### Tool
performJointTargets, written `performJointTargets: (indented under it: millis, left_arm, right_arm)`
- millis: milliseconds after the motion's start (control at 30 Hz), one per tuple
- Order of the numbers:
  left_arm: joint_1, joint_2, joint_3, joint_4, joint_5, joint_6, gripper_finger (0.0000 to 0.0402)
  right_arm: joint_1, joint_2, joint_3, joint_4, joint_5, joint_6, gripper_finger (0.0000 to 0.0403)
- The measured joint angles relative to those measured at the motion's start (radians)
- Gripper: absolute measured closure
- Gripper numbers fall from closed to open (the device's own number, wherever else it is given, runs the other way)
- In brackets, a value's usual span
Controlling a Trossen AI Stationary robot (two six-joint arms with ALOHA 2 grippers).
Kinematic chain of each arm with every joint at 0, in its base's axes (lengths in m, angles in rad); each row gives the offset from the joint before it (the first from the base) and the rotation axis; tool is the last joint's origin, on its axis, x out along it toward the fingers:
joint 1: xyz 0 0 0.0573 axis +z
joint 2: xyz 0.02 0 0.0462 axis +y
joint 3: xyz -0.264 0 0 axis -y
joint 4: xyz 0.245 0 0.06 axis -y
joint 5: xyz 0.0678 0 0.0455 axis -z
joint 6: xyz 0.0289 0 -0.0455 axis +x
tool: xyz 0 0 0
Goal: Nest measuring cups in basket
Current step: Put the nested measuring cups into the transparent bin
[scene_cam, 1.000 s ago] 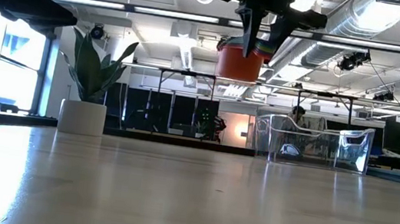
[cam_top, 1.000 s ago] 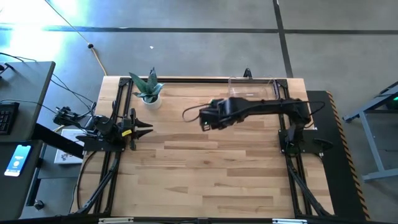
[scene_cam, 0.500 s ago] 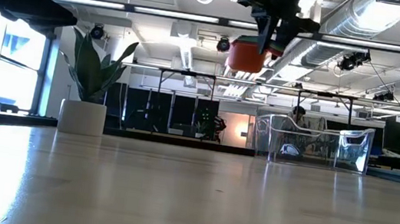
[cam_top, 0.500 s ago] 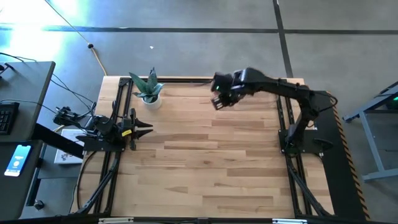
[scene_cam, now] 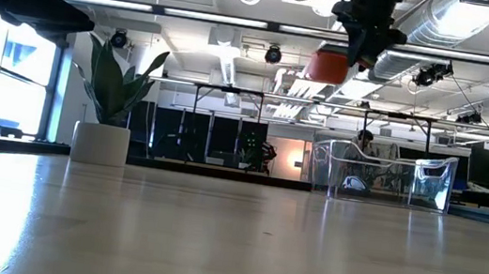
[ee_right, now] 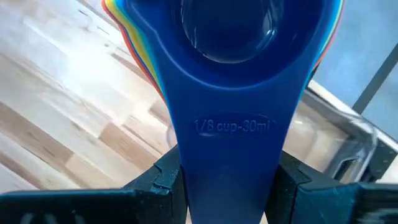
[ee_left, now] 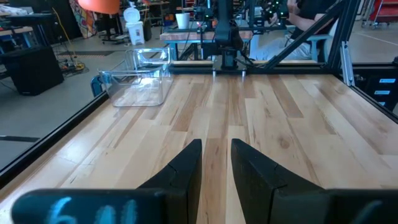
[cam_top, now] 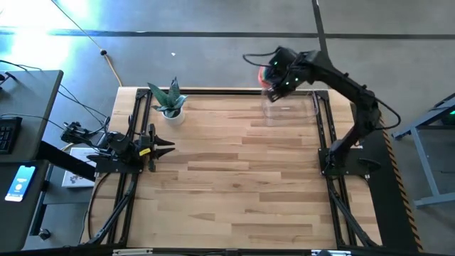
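Note:
My right gripper (cam_top: 275, 77) is shut on a nested stack of measuring cups (ee_right: 224, 37). The blue cup is on top, and red, orange and yellow rims show beside it. In the low view the stack's red-orange underside (scene_cam: 328, 67) hangs high above the table, about over the left end of the clear basket (scene_cam: 381, 175). The basket (cam_top: 290, 107) stands on its base at the table's far right. My left gripper (cam_top: 168, 146) waits open and empty at the table's left edge. My right gripper pinches the stacked handles (ee_right: 230, 155) by their two long edges between its two fingers (ee_right: 163, 180). The fingers lie along the handles, and the bowls sit beyond the fingertips. The stack is lifted clear and hangs below the gripper (scene_cam: 364, 34), bowls opening up.
A white pot with a green plant (cam_top: 170, 112) stands at the far left of the table, and it also shows in the low view (scene_cam: 100, 144). Bare wood (cam_top: 234, 178) fills the middle and near part of the table. Black frame rails run along the left and right edges.
My right gripper has carried the cup stack from the middle of the table toward the far edge and the right, to the basket's left end. It has stayed shut on the handles, and the stack has stayed clear of the table.

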Motion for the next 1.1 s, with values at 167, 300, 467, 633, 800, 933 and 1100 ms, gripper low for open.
performJointTargets:
  millis: [167, 300, 467, 633, 800, 933, 1100]
  left_arm:
    - [0.0, 0.0, 0.0, 0.0, 0.0, 0.0, 0.0326]
    - [0.0, 0.0, 0.0, 0.0, 0.0, 0.0, 0.0326]
    - [0.0, 0.0, 0.0, 0.0, 0.0, 0.0, 0.0326]
    - [0.0, 0.0, 0.0, 0.0, 0.0, 0.0, 0.0326]
    - [0.0, 0.0, 0.0, 0.0, 0.0, 0.0, 0.0326]
    - [0.0, 0.0, 0.0, 0.0, 0.0, 0.0, 0.0326]
    - [0.0, 0.0, 0.0, 0.0, 0.0, 0.0, 0.0326]
  right_arm:
    - [-0.092, -0.003, -0.004, -0.014, -0.052, -0.132, 0.0275]
    - [-0.155, -0.003, -0.05, -0.014, -0.077, -0.212, 0.0275]
    - [-0.222, -0.002, -0.136, 0.017, -0.126, -0.293, 0.0275]
    - [-0.262, -0.015, -0.238, 0.043, -0.163, -0.349, 0.0276]
    - [-0.283, -0.062, -0.376, 0.115, -0.224, -0.425, 0.0276]
    - [-0.289, -0.066, -0.476, 0.177, -0.226, -0.497, 0.0276]
    - [-0.288, -0.066, -0.588, 0.279, -0.221, -0.565, 0.0276]
